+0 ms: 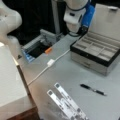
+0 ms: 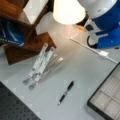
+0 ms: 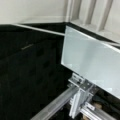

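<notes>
The arm's white and blue wrist [image 1: 76, 15] hangs at a front view's top, over the back left corner of an open grey box [image 1: 97, 50] with several empty compartments. Its fingers show in one front view. Closest to the arm are the box and its raised lid [image 1: 106, 18]. In a front view the wrist [image 2: 102, 17] fills the top right, above a white cable [image 2: 103, 53]. The wrist view shows a tilted grey panel [image 3: 92, 65] and an aluminium frame [image 3: 80, 97] against black.
A black pen [image 1: 93, 89] [image 2: 66, 92] lies on the grey table in front of the box. A folded metal stand [image 1: 66, 101] [image 2: 41, 65] lies nearby. A small orange object [image 1: 48, 50] sits beside a dark recess [image 1: 37, 50]. A white cabinet [image 1: 10, 80] and wooden shelf [image 2: 25, 32] border the table.
</notes>
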